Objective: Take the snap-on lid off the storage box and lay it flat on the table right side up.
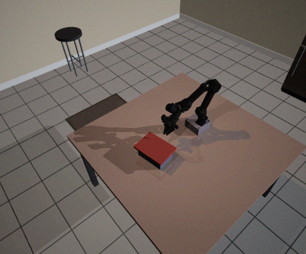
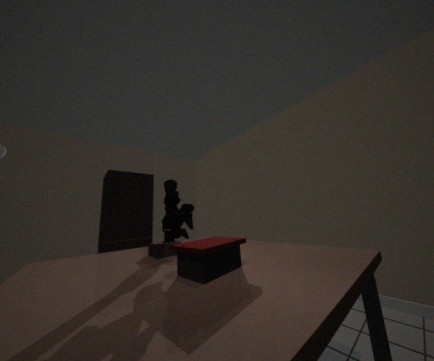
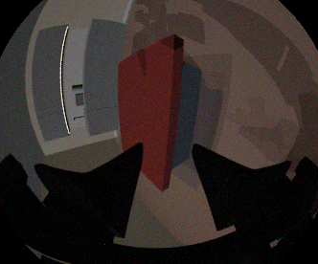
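Observation:
The red lid (image 1: pixel 154 147) (image 2: pixel 209 244) (image 3: pixel 147 105) lies level on top of the blue storage box (image 1: pixel 167 161) (image 2: pixel 209 267) (image 3: pixel 191 96), overhanging its walls. The box stands upright on the table (image 1: pixel 202 196) (image 2: pixel 306 271). My gripper (image 1: pixel 166 133) (image 2: pixel 189 233) (image 3: pixel 168 147) is partly open, with nothing between its fingers. In the top view it hangs above the table, beside the lid's far edge on the side toward the arm base. In the wrist view the lid and box show beyond the fingertips, with a gap. The inside of the box is hidden by the lid.
The arm's base block (image 1: pixel 198 125) (image 2: pixel 163 249) stands on the table behind the box. A black stool (image 1: pixel 68 34) and a dark cabinet (image 1: pixel 303 65) (image 2: pixel 125 211) stand on the floor away from the table. Shadows of the arm and box fall across the table.

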`<move>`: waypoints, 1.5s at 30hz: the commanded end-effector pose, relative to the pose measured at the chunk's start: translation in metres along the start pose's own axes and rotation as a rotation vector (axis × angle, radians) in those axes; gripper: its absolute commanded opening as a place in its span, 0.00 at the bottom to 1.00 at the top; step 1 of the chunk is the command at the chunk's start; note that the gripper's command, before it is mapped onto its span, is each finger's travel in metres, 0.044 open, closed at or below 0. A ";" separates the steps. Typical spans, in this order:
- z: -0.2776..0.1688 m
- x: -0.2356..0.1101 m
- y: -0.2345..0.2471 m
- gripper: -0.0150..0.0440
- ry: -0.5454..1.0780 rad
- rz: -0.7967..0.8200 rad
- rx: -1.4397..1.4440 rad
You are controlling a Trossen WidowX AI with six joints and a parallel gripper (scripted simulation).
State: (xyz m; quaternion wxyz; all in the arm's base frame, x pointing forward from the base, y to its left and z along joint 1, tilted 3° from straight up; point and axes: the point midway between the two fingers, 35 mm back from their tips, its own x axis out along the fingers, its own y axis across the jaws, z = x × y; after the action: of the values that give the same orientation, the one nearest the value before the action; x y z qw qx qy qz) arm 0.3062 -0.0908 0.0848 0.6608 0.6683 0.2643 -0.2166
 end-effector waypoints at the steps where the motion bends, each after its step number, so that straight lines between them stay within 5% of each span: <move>1: 0.001 0.007 0.000 0.65 -0.004 -0.004 0.003; 33: -0.001 0.056 -0.002 0.65 -0.004 0.000 0.005; 36: -0.001 0.056 -0.002 0.52 -0.004 0.000 0.005; 45: -0.001 0.056 -0.002 0.42 -0.004 0.000 0.005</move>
State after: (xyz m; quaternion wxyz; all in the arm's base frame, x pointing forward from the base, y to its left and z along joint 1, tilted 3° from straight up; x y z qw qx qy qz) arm 0.3474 -0.0854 0.0476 0.6599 0.6691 0.2645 -0.2163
